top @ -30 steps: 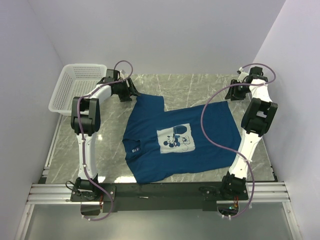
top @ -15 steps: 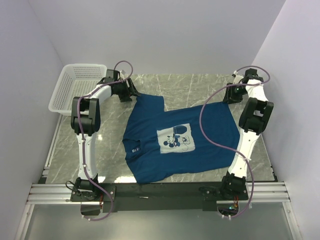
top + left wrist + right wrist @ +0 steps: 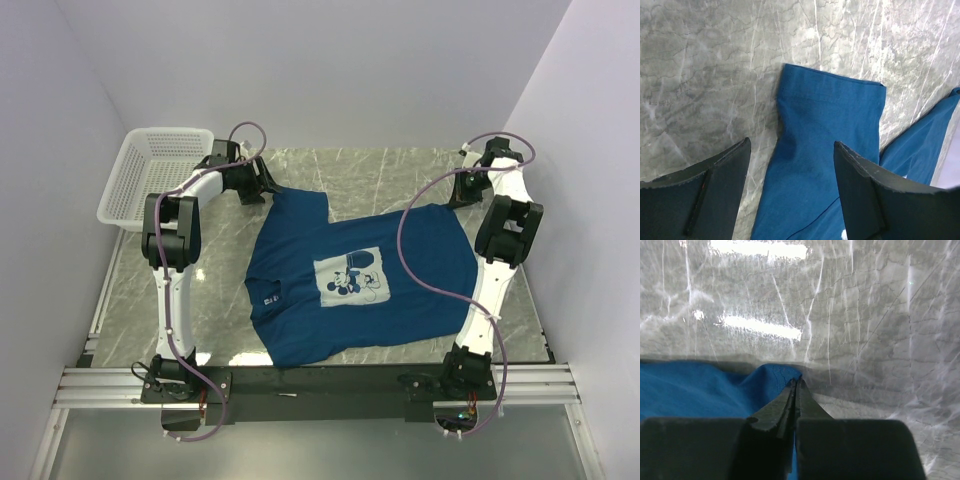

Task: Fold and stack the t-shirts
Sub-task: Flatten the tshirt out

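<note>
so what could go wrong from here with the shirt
The right gripper is shut on only the very edge of the t-shirt, so the cloth may slip out when lifted. The left gripper stands open astride the sleeve, gripping nothing; a lift by one arm could drag and bunch the shirt.

Left arm (image 3: 175, 300): white tubular links with black joint housings; right arm (image 3: 490, 290): same build and finish. One mauve cable (image 3: 399, 240) per arm, run loose in wide loops from base to wrist. Black base blocks (image 3: 165, 375) mounted on a silver ribbed rail (image 3: 600, 385) at the near edge of the counter. In the wrist view the left jaws are two broad matt-black wedges; edges scuffed pale; a small orange mark on one face. The right jaws are black and taper to thin tips; surfaces lightly worn.
</note>
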You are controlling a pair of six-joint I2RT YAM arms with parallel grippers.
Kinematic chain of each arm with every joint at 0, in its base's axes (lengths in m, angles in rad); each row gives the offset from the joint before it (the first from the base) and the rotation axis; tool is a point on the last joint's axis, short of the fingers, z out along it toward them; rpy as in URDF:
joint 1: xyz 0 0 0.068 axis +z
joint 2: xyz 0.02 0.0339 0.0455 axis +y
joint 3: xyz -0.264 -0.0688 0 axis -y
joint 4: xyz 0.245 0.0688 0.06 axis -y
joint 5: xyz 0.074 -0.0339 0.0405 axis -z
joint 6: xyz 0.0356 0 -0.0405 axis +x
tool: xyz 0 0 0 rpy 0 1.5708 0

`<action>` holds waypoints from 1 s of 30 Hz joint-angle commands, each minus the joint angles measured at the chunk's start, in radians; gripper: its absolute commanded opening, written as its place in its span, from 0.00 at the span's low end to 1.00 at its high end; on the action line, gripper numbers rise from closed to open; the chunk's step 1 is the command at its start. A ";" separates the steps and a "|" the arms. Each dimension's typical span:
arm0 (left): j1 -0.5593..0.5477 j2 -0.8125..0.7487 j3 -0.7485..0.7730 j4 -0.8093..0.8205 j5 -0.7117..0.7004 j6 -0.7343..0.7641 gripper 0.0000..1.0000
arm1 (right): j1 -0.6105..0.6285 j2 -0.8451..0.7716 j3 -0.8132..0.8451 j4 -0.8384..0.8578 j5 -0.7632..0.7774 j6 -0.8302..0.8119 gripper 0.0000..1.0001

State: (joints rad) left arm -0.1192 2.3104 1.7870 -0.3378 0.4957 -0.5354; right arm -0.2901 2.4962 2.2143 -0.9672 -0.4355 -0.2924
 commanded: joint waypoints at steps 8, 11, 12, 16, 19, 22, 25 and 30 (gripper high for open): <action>-0.004 -0.016 0.022 -0.020 0.007 0.046 0.72 | -0.015 -0.048 -0.019 0.076 -0.014 0.016 0.00; -0.007 -0.013 0.026 -0.032 -0.016 0.057 0.72 | -0.024 -0.079 -0.050 0.101 -0.032 0.018 0.00; -0.010 -0.011 0.031 -0.041 -0.022 0.061 0.72 | -0.024 -0.083 -0.051 0.102 -0.043 0.016 0.00; -0.030 0.029 0.109 -0.093 -0.086 0.074 0.69 | -0.026 -0.082 -0.064 0.094 -0.055 0.012 0.00; -0.046 0.093 0.213 -0.145 -0.141 0.083 0.64 | -0.026 -0.086 -0.083 0.104 -0.068 0.013 0.00; -0.051 0.174 0.333 -0.187 -0.183 0.080 0.55 | -0.026 -0.095 -0.099 0.108 -0.075 0.012 0.00; -0.054 0.228 0.400 -0.224 -0.200 0.094 0.48 | -0.027 -0.106 -0.117 0.111 -0.077 0.004 0.00; -0.069 0.242 0.393 -0.216 -0.239 0.118 0.38 | -0.031 -0.109 -0.122 0.111 -0.083 0.001 0.00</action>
State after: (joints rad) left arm -0.1776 2.5202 2.1624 -0.5030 0.3264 -0.4587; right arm -0.3149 2.4496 2.1017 -0.8650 -0.5076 -0.2813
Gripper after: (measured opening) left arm 0.396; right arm 0.007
